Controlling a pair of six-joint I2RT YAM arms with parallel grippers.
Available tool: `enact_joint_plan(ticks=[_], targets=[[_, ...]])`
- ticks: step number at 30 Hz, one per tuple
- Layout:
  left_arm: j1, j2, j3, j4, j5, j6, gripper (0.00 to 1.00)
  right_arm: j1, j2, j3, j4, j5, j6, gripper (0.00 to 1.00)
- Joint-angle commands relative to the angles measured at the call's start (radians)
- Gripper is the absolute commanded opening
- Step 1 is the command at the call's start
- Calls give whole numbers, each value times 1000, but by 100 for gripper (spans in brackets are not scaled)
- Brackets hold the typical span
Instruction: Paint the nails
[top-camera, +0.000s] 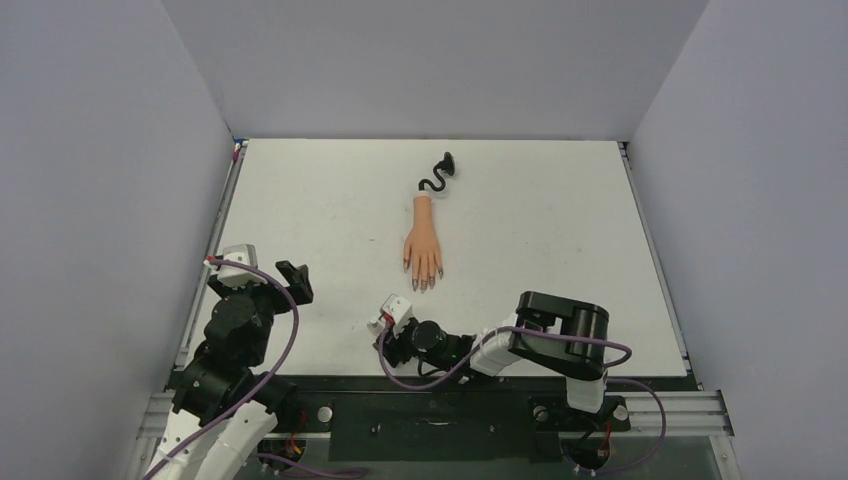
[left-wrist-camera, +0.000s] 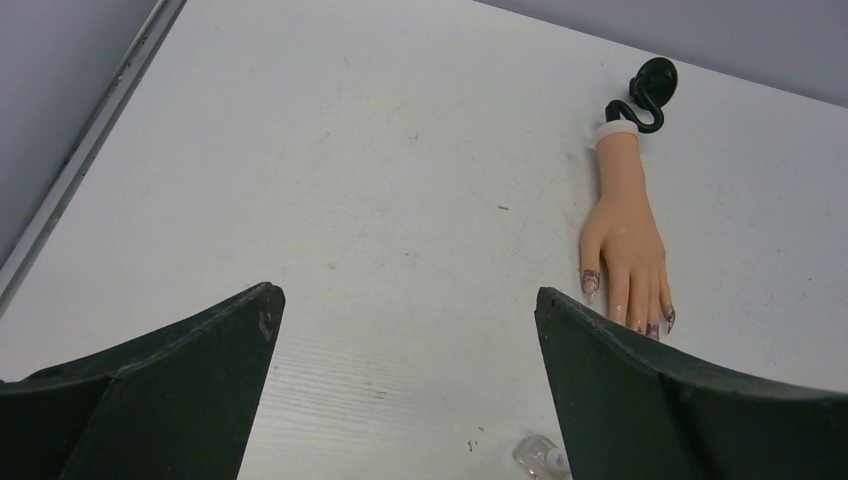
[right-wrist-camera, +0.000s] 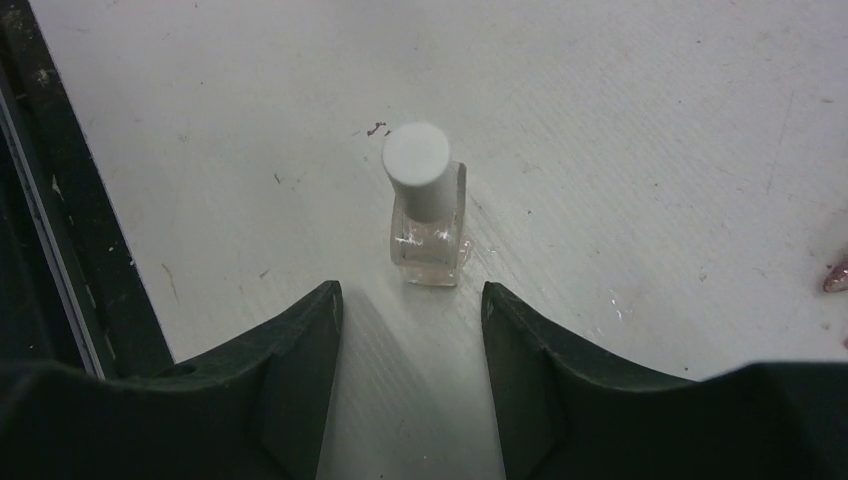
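The peach plastic hand (top-camera: 423, 250) lies flat mid white bench (top-camera: 540, 220). Its small dark nails (top-camera: 424, 284) point to the near edge, likely for easy reach. The small clear polish bottle (right-wrist-camera: 428, 215) stands capped there. The right fingers (right-wrist-camera: 290, 400) are partly open beside it, holding nothing. The left fingers (left-wrist-camera: 180, 390) are wide and empty.

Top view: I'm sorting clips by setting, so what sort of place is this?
Probably a robot lab enclosure: plain grey walls around a white table, a left arm and right arm, a mannequin hand.
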Motion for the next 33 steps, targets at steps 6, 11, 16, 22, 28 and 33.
enact_joint_plan(ticks=[6,11,16,22,28,33], targets=[[1,14,1,22,13,11,96,74,165,-154,390,160,-22,49],[0,13,0,23,16,11,96,75,211,-139,455,177,-51,46],[0,13,-2,25,21,11,97,76,239,-117,464,196,-79,42],[1,14,-2,29,23,11,97,70,269,-95,486,196,-98,37],[0,12,-4,29,26,11,97,53,282,-67,479,174,-105,34],[1,10,-4,28,26,12,96,50,289,-47,463,166,-114,33]])
